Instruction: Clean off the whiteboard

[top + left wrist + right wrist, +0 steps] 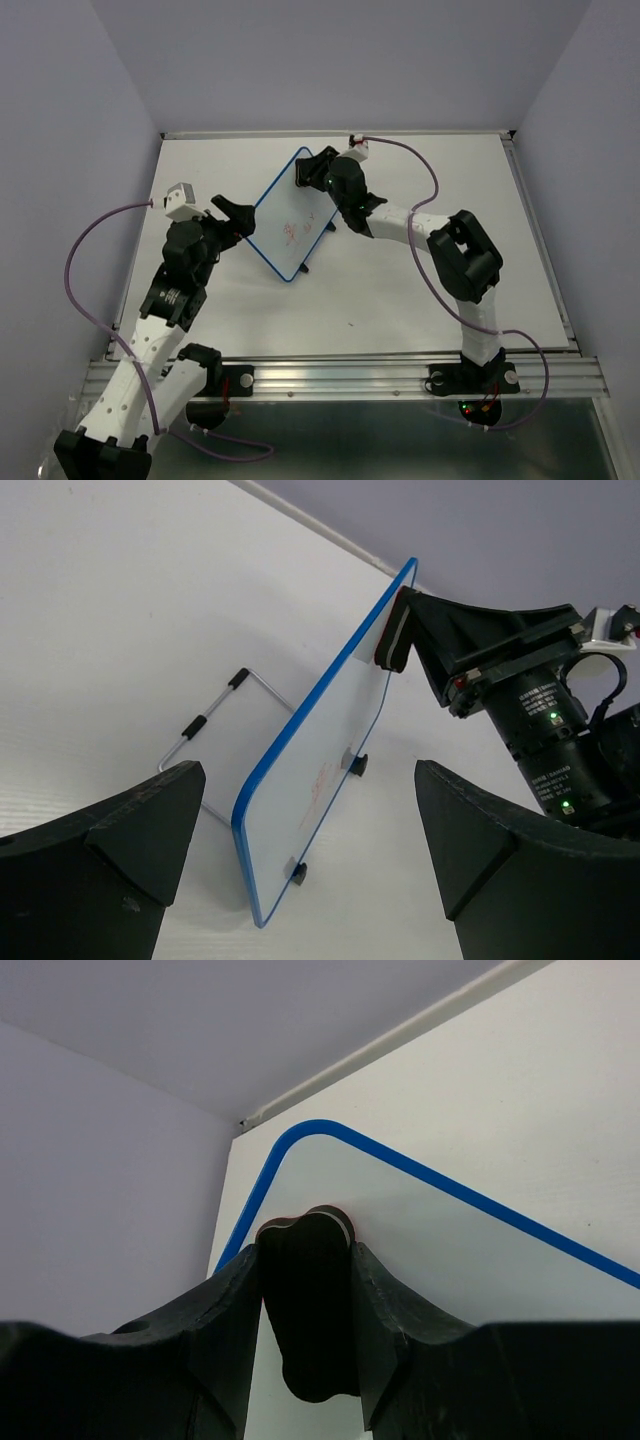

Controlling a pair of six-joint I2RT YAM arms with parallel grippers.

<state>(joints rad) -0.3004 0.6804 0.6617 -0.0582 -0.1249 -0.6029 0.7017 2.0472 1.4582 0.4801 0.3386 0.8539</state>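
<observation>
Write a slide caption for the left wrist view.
Right hand holds the eraser against the propped whiteboard, near its top; left hand open.

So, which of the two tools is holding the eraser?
The right tool: it is shut on the eraser, near the whiteboard's far corner. The left tool is open and holds nothing.

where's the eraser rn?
The eraser is held in the right gripper, against the whiteboard's far top corner; upper middle of the top external view.
</observation>
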